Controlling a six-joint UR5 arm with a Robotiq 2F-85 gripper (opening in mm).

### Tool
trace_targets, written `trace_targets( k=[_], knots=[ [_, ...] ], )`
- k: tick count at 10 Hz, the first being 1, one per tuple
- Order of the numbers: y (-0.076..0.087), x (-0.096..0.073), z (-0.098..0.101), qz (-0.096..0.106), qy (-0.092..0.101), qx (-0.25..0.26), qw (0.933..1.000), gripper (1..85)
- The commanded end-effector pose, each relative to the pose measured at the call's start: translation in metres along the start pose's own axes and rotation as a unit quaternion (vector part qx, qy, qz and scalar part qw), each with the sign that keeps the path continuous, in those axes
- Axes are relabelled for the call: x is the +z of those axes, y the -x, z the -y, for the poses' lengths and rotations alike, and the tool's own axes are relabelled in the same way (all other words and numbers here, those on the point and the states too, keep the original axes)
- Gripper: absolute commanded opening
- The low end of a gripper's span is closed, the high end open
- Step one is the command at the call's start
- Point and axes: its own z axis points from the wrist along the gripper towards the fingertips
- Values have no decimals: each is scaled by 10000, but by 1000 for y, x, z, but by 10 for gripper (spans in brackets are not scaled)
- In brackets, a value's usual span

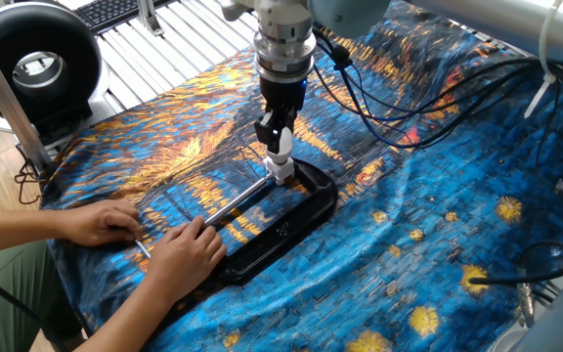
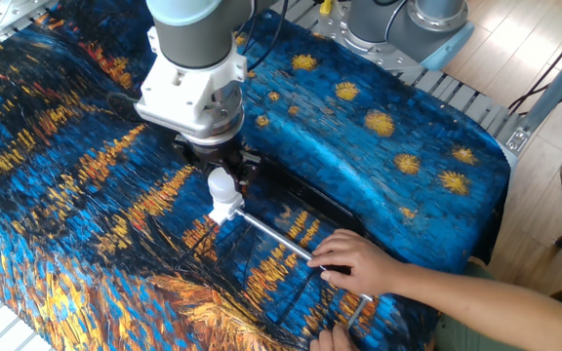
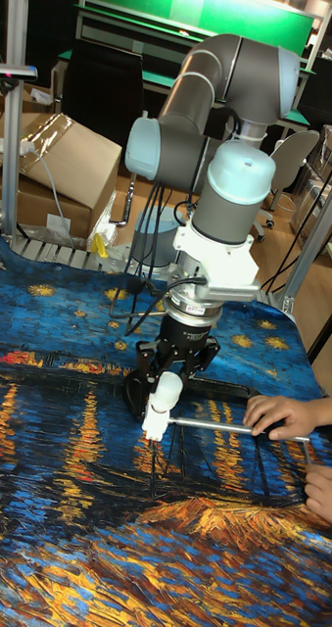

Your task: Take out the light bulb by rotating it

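Small white frosted light bulb, round globe upright, gripper jaws grasping it

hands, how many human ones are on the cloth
2, both holding down the metal rod: one hand at its end, the other hand beside it nearer the light bulb.

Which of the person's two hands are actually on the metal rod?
In the other fixed view, the upper hand, nearer the gripper, grips the metal rod. The lower hand, at the frame's bottom edge, holds the rod's bent end.
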Motion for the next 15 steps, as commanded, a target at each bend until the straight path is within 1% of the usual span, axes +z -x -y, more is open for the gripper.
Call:
trace_targets(
  k=[1, 3, 6, 7, 8, 10, 12, 13, 14, 15],
  knots=[
    [1, -1, 9, 26, -188, -860, 9961, 77],
    [4, 0, 8, 53, -195, -1348, 9907, 57],
    [10, 2, 4, 108, -240, -2022, 9790, 43],
    [9, 2, 3, 89, -261, -2195, 9752, 43],
    [7, 0, 5, 39, -325, -2340, 9717, 43],
    [4, -4, 7, -72, -426, -2686, 9623, 40],
    [8, -4, 7, -35, -436, -2936, 9549, 47],
    [9, -3, 6, -22, -419, -2979, 9537, 60],
    [10, -2, -3, 42, -255, -3023, 9529, 133],
    [11, -1, -4, 61, -238, -3219, 9465, 350]
  ],
)
